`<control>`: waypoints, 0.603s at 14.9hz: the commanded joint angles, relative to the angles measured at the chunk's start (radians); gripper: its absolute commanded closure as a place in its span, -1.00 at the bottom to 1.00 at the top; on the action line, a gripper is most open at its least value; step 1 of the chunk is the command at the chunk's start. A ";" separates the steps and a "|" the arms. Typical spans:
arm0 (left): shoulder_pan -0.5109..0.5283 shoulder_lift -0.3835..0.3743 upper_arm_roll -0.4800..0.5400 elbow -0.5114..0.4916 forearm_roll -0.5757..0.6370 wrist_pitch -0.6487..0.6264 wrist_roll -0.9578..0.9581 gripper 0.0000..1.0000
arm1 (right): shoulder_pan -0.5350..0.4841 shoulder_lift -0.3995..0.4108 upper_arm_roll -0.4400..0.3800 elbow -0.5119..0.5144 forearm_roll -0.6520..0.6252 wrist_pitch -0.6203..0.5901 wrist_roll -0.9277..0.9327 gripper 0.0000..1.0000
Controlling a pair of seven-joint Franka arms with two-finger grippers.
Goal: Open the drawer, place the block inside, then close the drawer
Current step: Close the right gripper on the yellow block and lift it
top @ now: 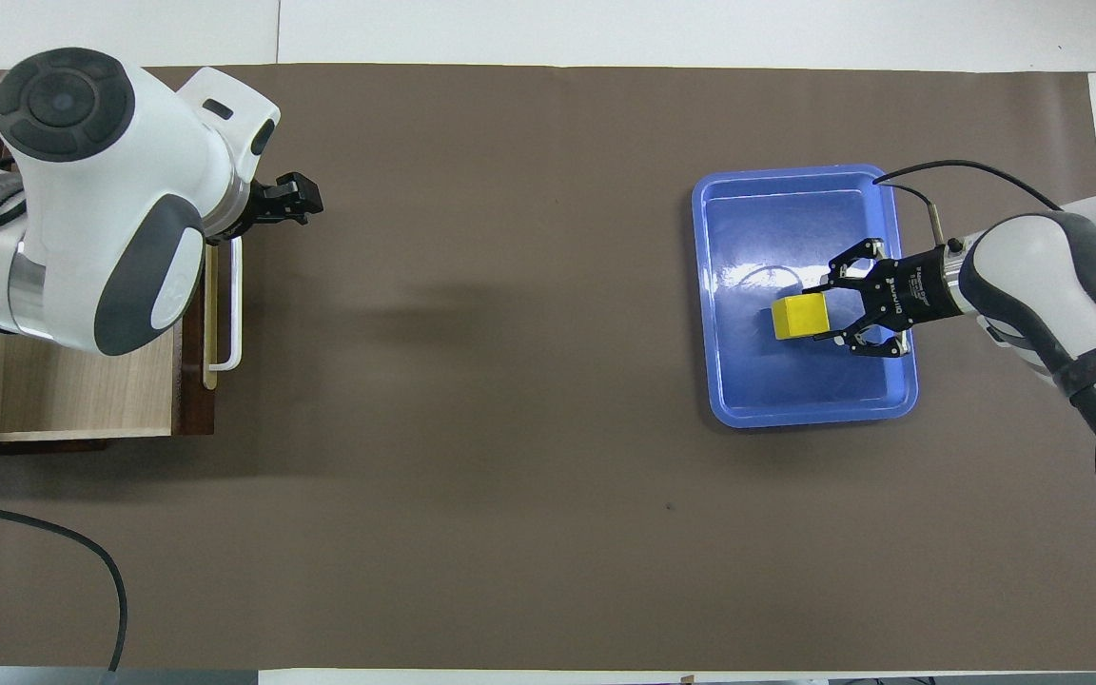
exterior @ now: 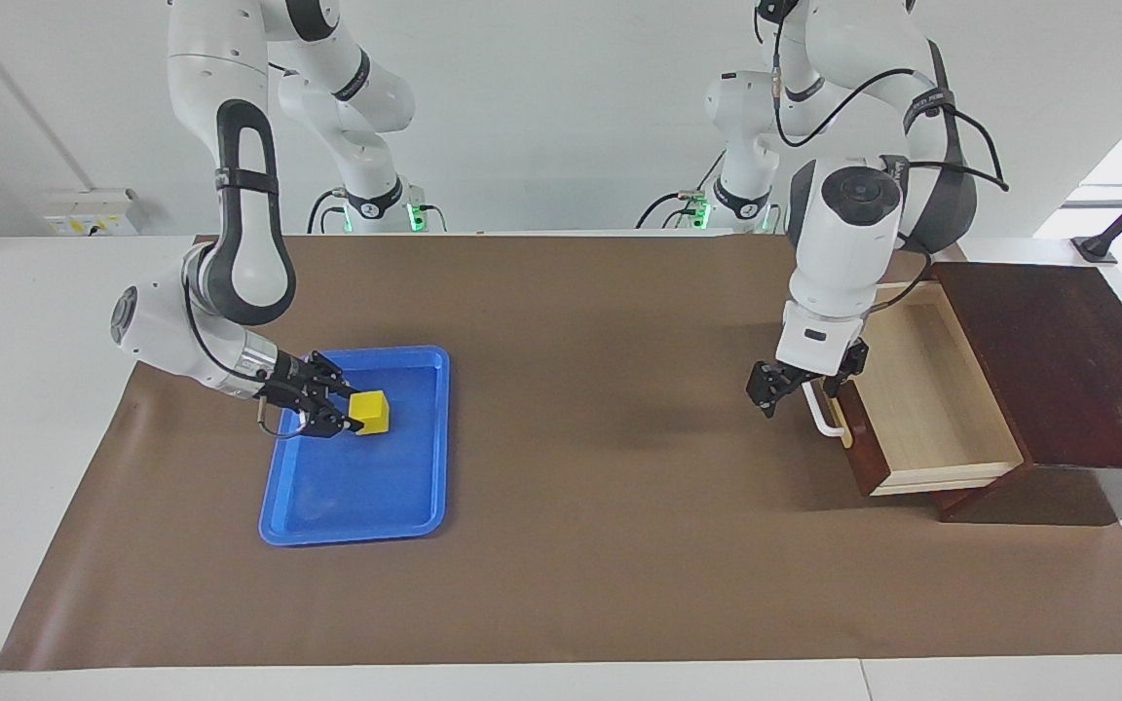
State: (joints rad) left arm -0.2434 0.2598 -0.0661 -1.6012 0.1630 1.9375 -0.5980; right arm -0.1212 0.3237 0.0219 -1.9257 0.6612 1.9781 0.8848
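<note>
One hand, the right hand [exterior: 345,413], was clamped on the block [exterior: 369,412] in the tray [exterior: 366,497], well apart from the open drawer [exterior: 921,404] at the left arm's end.

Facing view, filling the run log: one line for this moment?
dark wooden drawer: open | small yellow cube: in blue tray | right gripper: shut on cube | left gripper: open, above handle

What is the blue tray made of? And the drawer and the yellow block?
Tray: looks like smooth, shiny plastic; light glints off it.
Drawer: wood, pale with grain lines inside, dark glossy brown at its front.
Block: matte yellow, perhaps foam, plastic or painted wood; cannot tell.
</note>
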 commanded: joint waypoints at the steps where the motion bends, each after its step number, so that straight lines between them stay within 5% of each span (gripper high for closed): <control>1: -0.010 0.045 -0.001 0.090 -0.057 -0.066 -0.182 -1.00 | 0.040 -0.009 0.001 0.059 0.006 -0.071 0.040 1.00; 9: -0.050 0.035 -0.006 0.098 -0.111 -0.075 -0.924 -1.00 | 0.296 -0.049 0.010 0.137 0.009 -0.056 0.387 1.00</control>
State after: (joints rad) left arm -0.2753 0.2787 -0.0809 -1.5369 0.0656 1.8897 -1.3434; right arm 0.1367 0.2794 0.0318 -1.7978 0.6612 1.9197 1.2233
